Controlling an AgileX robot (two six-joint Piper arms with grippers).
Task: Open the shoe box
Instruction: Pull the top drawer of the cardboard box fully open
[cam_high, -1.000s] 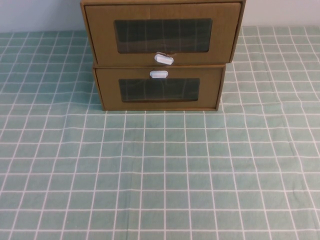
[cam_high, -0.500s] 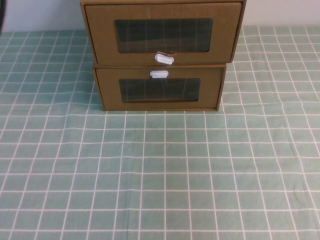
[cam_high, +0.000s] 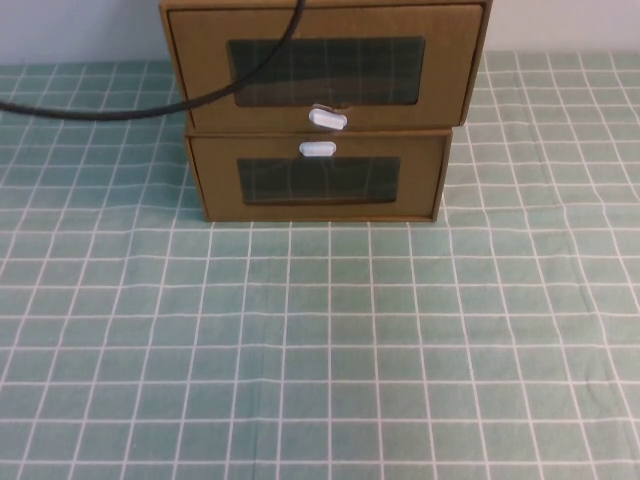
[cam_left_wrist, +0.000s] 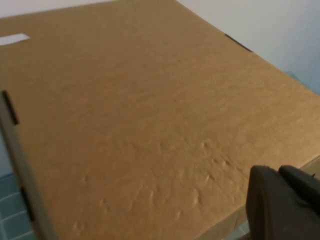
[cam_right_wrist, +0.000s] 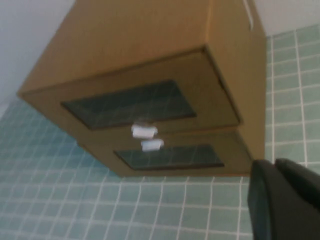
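The desk, covered in green checked cloth, carries two stacked boxes at the middle of its far edge, the upper shoe box on the lower shoe box. They look like light, stiff cardboard that is likely to slide when tugged. The left gripper hovers over the top panel, and I cannot tell whether it is clenched or released. The right gripper, clenched on nothing, hangs off the front right corner. The best hold is the small white tab.

No text, brand, number or sign can be read anywhere on the two boxes. The white patch on top of the stack shows no legible writing.
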